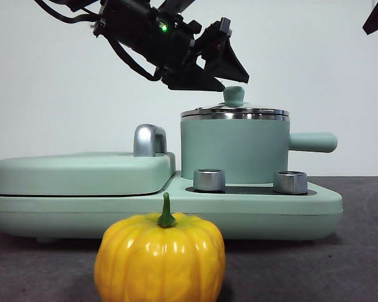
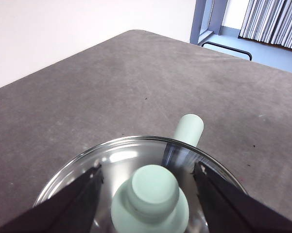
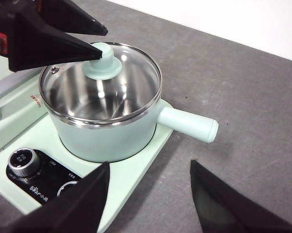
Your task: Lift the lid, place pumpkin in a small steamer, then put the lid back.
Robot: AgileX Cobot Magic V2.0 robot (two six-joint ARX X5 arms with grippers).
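The pumpkin [image 1: 160, 258] sits on the table in front of the appliance, near the camera. The small steamer [image 1: 236, 151] stands on the appliance's right side with its side handle [image 1: 311, 141] pointing right. The lid [image 1: 234, 113] rests on it, knob [image 1: 233, 95] up. My left gripper [image 1: 234, 83] comes in from the upper left. In the left wrist view it [image 2: 148, 167] is open, one jaw on each side of the knob [image 2: 153, 189], not touching it. My right gripper [image 3: 149, 165] is open and empty, apart from the steamer [image 3: 107, 131], over the table.
The wide appliance base [image 1: 314, 201] carries two silver knobs [image 1: 209, 179] and a flat hinged cover [image 1: 82, 173] with a chrome handle [image 1: 149, 139] left of the steamer. The right arm shows as a black tip [image 1: 377, 19] at the top right corner.
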